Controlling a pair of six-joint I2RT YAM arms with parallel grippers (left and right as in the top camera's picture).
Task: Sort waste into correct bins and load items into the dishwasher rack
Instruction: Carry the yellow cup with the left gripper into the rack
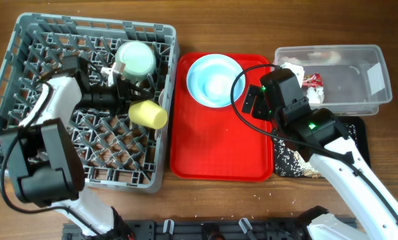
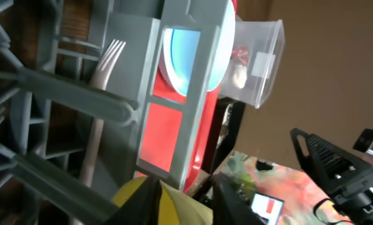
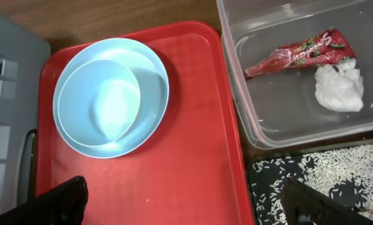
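The grey dishwasher rack (image 1: 25,53) fills the left. In it are a mint-white bowl (image 1: 135,59), a white fork (image 2: 105,59) and the yellow cup (image 1: 149,114). My left gripper (image 1: 123,100) is opening at the yellow cup (image 2: 174,209) low in the rack. The pale blue plate (image 3: 152,94) lies on the red serving tray (image 3: 174,181) with the second bowl (image 3: 99,100) in it. My right gripper (image 3: 192,206) hangs open and empty over the red tray. The clear tub (image 3: 236,94) holds the red wrapper (image 3: 298,53) and the tissue wad (image 3: 339,87). The black tray (image 3: 267,200) holds rice grains (image 3: 348,169). The spoon is not visible.
The red serving tray (image 1: 219,147) lies between the rack and the bins. The clear tub (image 1: 359,53) stands at the back right, the black tray (image 1: 355,130) in front of it under my right arm. The plate (image 1: 197,70) is at the tray's far end.
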